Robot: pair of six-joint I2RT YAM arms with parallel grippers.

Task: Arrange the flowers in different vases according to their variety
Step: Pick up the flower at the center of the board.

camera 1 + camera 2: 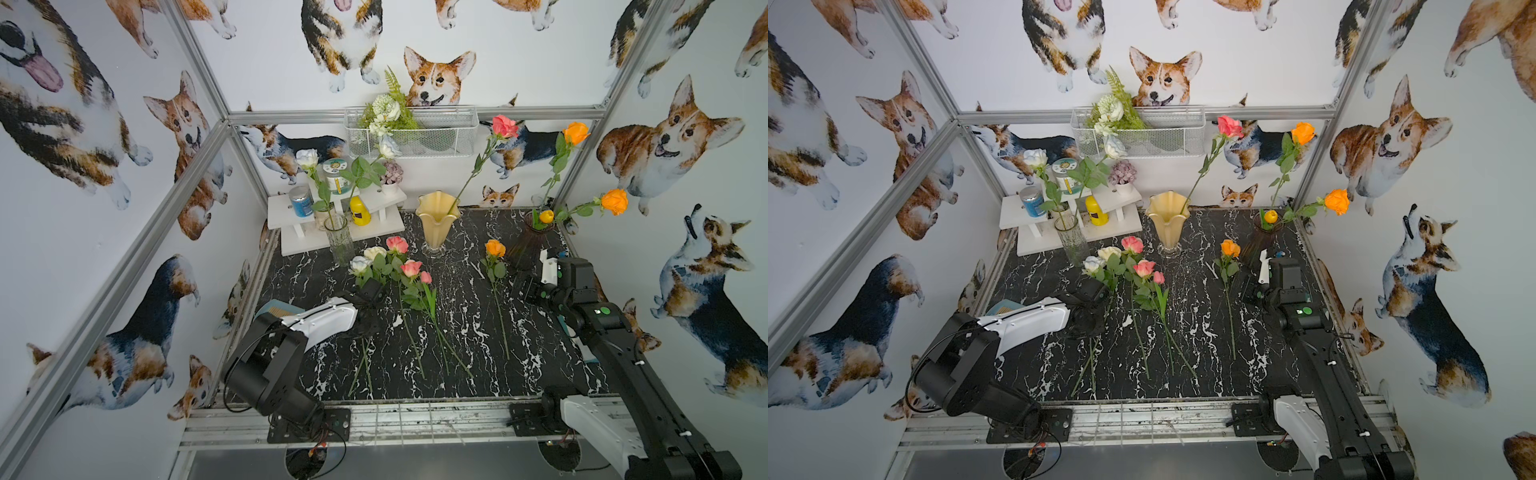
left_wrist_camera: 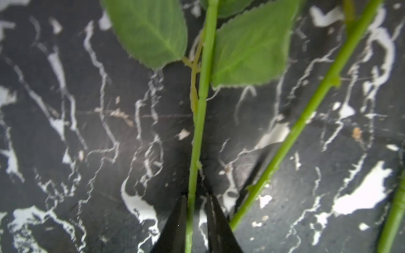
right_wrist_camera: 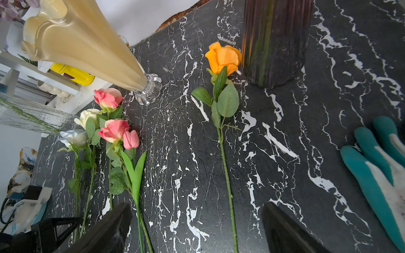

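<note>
Left jaws pinch a white rose stem (image 2: 198, 135) below its leaves (image 2: 151, 32); I judge it light, springy, slippery. Right jaws wide, empty.

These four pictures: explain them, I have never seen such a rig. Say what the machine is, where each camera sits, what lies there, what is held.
Two robot arms with pincer grippers sort artificial flowers into vases. Two pictures look down from overhead; two come from cameras on the wrists. On the black marble table lie white roses, pink flowers and an orange rose; behind stand a clear vase, a yellow vase and a purple vase, each holding flowers. The left gripper straddles a green stem, grip uncertain. The right gripper is open, empty.
</note>
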